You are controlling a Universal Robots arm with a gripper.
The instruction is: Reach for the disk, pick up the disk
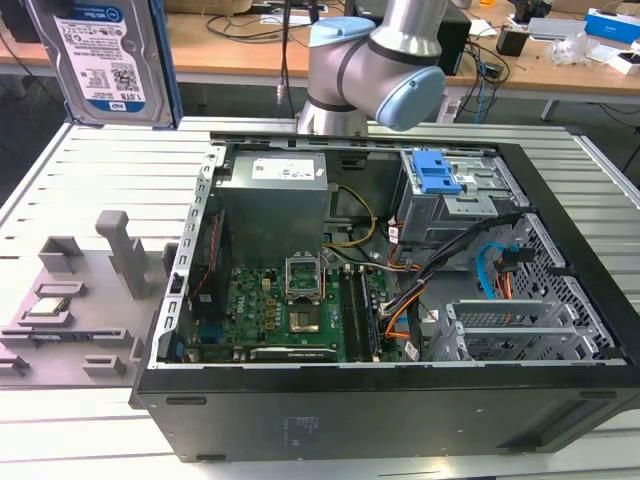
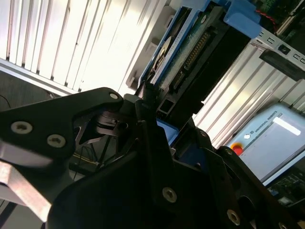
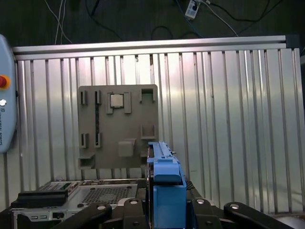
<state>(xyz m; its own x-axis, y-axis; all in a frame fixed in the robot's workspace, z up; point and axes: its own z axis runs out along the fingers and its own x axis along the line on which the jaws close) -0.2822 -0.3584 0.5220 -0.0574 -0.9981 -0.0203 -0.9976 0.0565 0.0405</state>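
The disk [image 1: 100, 60], a silver-grey drive with a white-and-blue label and a blue frame, hangs in the air over the slatted table at the exterior view's upper left. In the first wrist view its blue carrier edge [image 3: 164, 181] stands between the black fingers of my gripper [image 3: 164, 212]. In the second wrist view the disk [image 2: 188, 50] runs away from the gripper [image 2: 155, 121], showing its connector side. The gripper is shut on the disk.
An open computer case [image 1: 380, 410] fills the table's middle, holding a grey power-supply box [image 1: 275, 200] and a blue latch [image 1: 437, 172]. A grey fixture plate [image 1: 60, 300] [image 3: 119, 126] lies below the disk. A teach pendant [image 3: 5, 95] sits at the table's edge.
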